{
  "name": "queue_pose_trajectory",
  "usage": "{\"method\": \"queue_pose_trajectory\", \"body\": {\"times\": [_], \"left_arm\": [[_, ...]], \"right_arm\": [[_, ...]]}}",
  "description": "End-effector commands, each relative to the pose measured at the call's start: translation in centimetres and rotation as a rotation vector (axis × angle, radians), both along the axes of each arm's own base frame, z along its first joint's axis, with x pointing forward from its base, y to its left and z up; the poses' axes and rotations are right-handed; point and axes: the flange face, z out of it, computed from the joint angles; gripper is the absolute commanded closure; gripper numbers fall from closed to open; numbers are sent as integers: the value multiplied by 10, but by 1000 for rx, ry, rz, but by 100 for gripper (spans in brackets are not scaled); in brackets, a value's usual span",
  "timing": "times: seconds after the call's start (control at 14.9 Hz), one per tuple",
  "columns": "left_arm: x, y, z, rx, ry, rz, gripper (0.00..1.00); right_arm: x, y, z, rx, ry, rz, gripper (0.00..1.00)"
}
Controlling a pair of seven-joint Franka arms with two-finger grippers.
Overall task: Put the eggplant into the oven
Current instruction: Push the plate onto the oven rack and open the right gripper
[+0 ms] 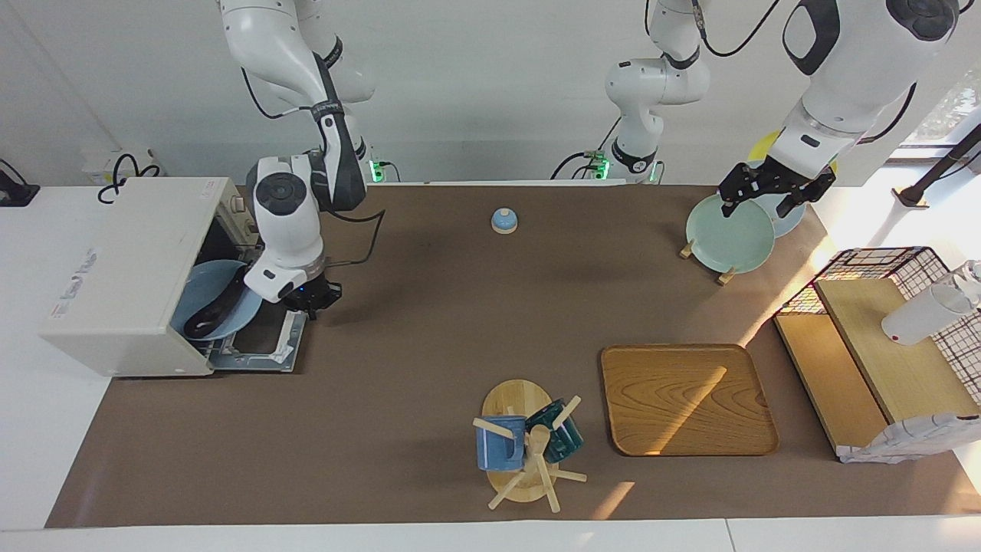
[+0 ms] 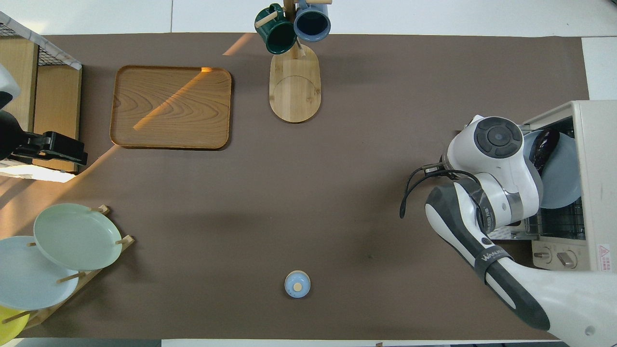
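Observation:
The cream-white oven (image 1: 123, 268) stands at the right arm's end of the table with its door (image 1: 260, 351) dropped open. A light blue plate (image 1: 201, 295) sits partly inside the opening, and the dark eggplant (image 1: 218, 310) lies on it. Both also show in the overhead view, the eggplant (image 2: 543, 147) on the plate (image 2: 561, 178) in the oven (image 2: 597, 168). My right gripper (image 1: 310, 297) is low at the open door's outer edge, away from the plate. My left gripper (image 1: 766, 201) waits open near the plate rack.
A plate rack (image 1: 724, 268) with a green plate (image 1: 730, 234) is at the left arm's end. A wooden tray (image 1: 686, 399), a mug tree (image 1: 529, 445) with two mugs, a small blue bell (image 1: 504, 221) and a wire shelf (image 1: 881, 345) are on the table.

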Motion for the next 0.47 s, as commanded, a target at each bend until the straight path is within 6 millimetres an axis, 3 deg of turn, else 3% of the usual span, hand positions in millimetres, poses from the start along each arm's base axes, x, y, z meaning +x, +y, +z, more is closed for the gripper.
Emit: {"method": "queue_pose_trajectory", "body": {"times": [0.0, 0.4], "left_arm": [[-2, 3, 4, 21, -4, -3, 0], [-1, 3, 4, 21, -5, -2, 0]], "right_arm": [[-1, -8, 4, -35, 18, 27, 100], [-7, -13, 1, -65, 48, 39, 100]]}}
